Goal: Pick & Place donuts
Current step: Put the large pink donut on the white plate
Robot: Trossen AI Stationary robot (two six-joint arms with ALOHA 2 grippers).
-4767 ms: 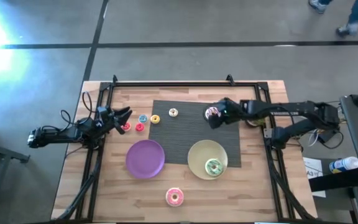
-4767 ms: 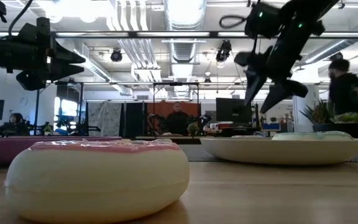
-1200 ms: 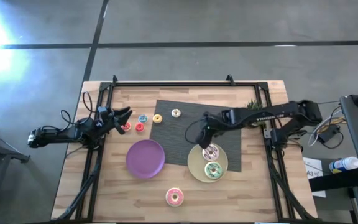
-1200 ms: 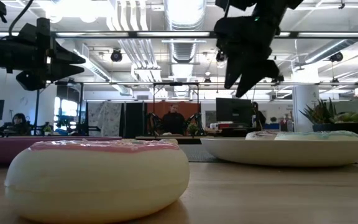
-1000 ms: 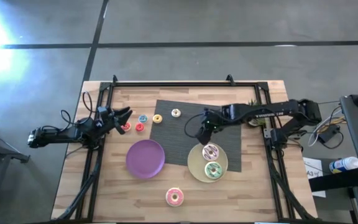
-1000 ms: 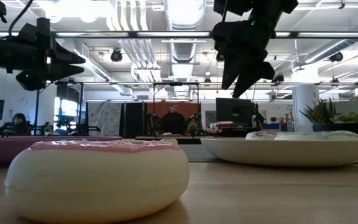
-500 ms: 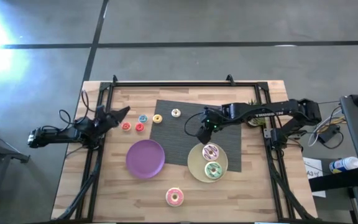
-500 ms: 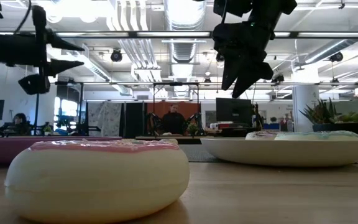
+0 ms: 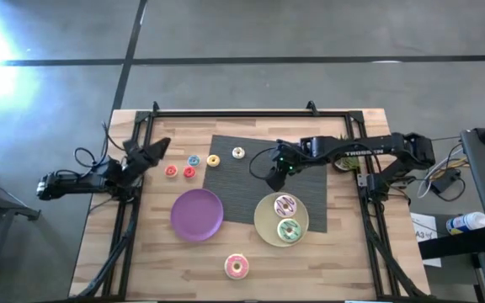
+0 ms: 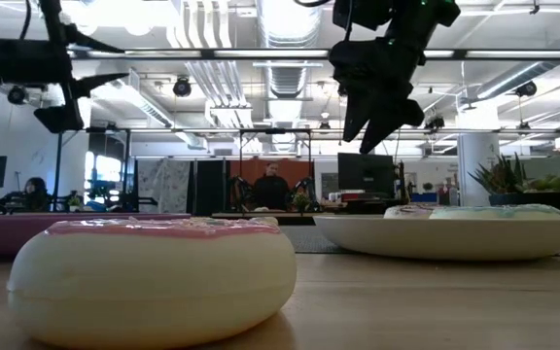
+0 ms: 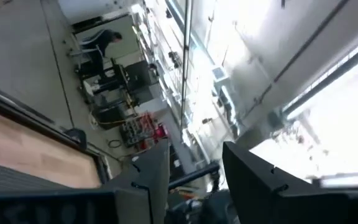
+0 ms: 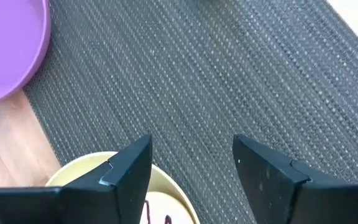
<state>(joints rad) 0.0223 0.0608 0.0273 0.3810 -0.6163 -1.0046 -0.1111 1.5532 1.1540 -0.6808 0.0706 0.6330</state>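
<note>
The white-brown donut (image 9: pixel 285 204) and the green donut (image 9: pixel 289 229) lie in the cream plate (image 9: pixel 266 220). The pink donut (image 9: pixel 236 267) lies on the wood near the table's near edge and fills the low view's foreground (image 10: pixel 154 282). Several tiny donuts lie in a loose row at the far left, from red (image 9: pixel 171 171) to white (image 9: pixel 238 152). My right gripper (image 9: pixel 272 180) (image 12: pixel 191 155) hovers open over the dark mat just beyond the cream plate's far rim. My left gripper (image 9: pixel 163 145) (image 11: pixel 194 168) is open, raised at the table's left side and tipped upward.
The purple plate (image 9: pixel 196 215) sits on the wood left of the cream plate. The dark woven mat (image 9: pixel 234 189) covers the table's middle. A black frame rail (image 9: pixel 251 113) runs along the far edge and down both sides. People show in the room behind.
My left gripper has risen, tipped its fingers upward and drawn back a little toward the table's left edge. My right gripper has risen slightly over the mat just beyond the cream plate and stays open. The white-brown donut has moved from the mat into the cream plate.
</note>
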